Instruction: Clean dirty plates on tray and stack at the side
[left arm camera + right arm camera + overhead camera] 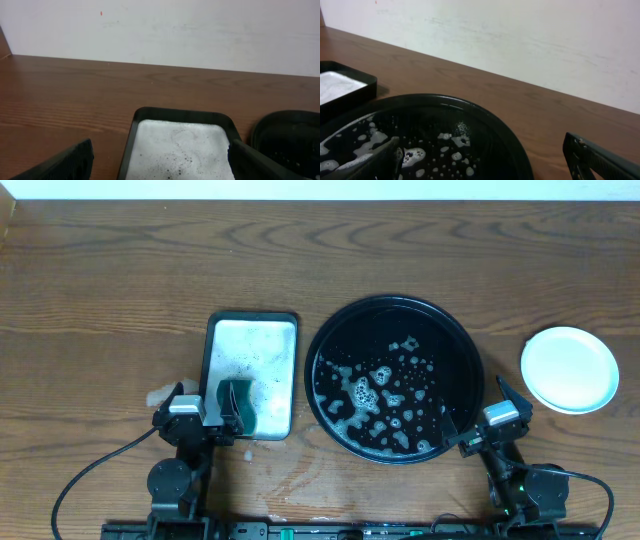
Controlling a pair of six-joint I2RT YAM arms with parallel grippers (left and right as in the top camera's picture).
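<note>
The round black tray (395,310) lies mid-table, holding only patches of white foam; it also shows in the right wrist view (485,115). No plate is on it. A pale mint-white plate (570,368) sits on the table to the tray's right; I cannot tell whether other plates lie under it. No yellow or blue plate shows. My left gripper (205,405) (160,167) is open and empty at the near end of the grey rectangular tray. My right gripper (478,412) (485,165) is open and empty over the black tray's near right rim.
The grey rectangular black-rimmed tray (252,325) (180,145) holds foamy water and a dark green sponge (236,402) at its near end. A pale wet patch (160,395) lies on the table left of it. A white wall stands behind the table.
</note>
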